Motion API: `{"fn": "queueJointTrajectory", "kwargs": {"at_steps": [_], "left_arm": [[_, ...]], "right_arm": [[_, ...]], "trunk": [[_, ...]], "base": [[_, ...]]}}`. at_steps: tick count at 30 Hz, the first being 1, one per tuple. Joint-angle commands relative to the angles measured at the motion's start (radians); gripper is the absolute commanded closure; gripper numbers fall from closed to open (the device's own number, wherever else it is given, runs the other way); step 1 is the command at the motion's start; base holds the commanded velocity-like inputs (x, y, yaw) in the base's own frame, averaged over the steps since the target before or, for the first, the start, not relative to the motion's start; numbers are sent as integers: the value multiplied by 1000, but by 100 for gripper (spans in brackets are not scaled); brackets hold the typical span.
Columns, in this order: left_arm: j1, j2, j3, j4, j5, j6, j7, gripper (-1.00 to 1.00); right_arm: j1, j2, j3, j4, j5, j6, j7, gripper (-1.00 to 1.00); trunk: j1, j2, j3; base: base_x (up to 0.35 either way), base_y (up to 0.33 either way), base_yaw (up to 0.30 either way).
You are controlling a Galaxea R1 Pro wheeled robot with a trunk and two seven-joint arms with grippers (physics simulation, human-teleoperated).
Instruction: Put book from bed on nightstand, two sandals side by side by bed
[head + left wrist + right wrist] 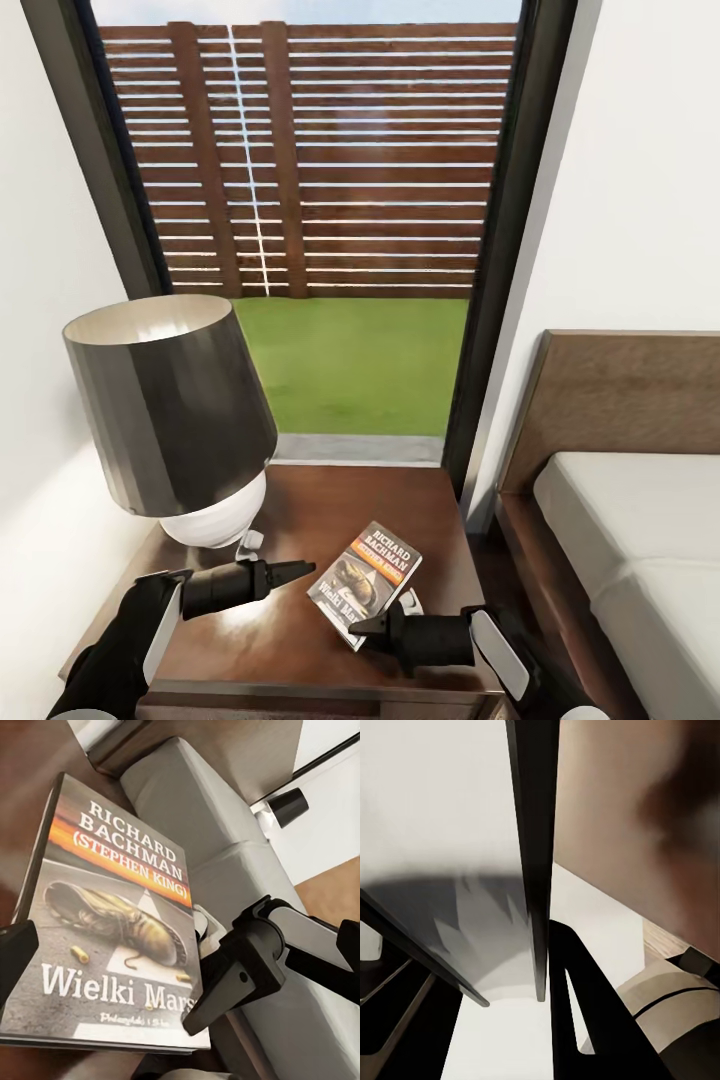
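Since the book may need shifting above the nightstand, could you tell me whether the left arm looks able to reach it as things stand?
Probably yes. The book is held tilted above the nightstand by the right gripper, and the left gripper points at its edge from close by over bare wood. The lamp stands behind the arm, not between them.

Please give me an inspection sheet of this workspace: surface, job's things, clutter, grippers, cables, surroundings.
Surface: dark brown nightstand, top glossy.
Job's things: the book is tilted above the nightstand top, cover up, held at its near edge; the bed stands right of the nightstand; sandals: nothing seen.
Clutter: table lamp with dark shade and white base on the nightstand's left part.
Grippers: right gripper has its jaws shut on the book's edge; left gripper points at the book, its jaws' state unclear.
Cables: nothing seen.
Surroundings: tall dark-framed window behind, wooden fence and lawn outside, white walls.
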Motion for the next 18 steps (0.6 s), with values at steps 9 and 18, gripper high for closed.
{"fn": "queueJointTrajectory", "kwargs": {"at_steps": [9,18], "left_arm": [[0,0,0,0,3,10,-2,-100],[0,0,0,0,3,10,-2,-100]], "right_arm": [[-1,0,1,0,5,1,7,100],[-1,0,1,0,5,1,7,100]], "trunk": [[0,0,-1],[0,0,-1]], "base": [[129,0,0],[7,0,0]]}}
